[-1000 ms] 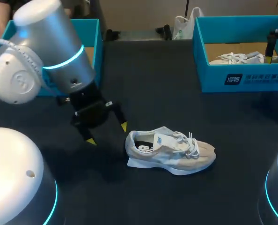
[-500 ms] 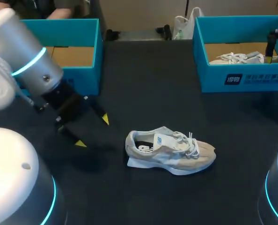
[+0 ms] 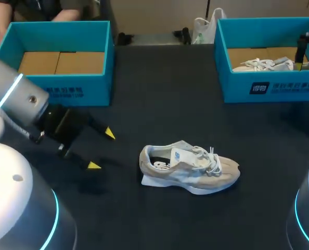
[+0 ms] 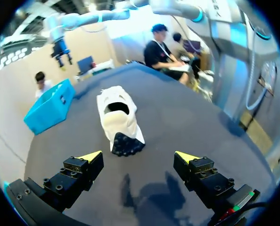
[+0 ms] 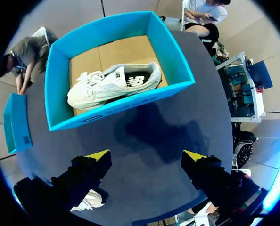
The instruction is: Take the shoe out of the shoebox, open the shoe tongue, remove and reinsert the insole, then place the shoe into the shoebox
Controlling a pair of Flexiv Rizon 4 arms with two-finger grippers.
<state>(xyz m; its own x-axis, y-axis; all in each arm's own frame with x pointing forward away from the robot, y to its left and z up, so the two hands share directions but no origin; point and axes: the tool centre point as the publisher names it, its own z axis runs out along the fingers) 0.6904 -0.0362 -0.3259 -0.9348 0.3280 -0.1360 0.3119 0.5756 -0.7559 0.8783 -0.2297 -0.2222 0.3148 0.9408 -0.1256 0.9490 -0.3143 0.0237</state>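
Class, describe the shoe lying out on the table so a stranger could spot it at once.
Look at the dark table with the left box and the right box, both blue, at its far side. Near the middle lies a beige shoe, toe pointing right. Unlike the white shoe in the right box, it rests on the bare tabletop.

Even overhead lighting on a dark surface, with soft-edged shadows.
The table (image 3: 165, 94) is lit evenly from above. A diffuse shadow lies on it under the left gripper (image 3: 101, 149), on the side toward the near edge. In the right wrist view a broad soft shadow lies ahead of the right gripper (image 5: 149, 157), just short of the shoebox (image 5: 116, 70). The left arm (image 3: 19, 101) carries a glowing cyan ring, and its pale shell shows a mild sheen.
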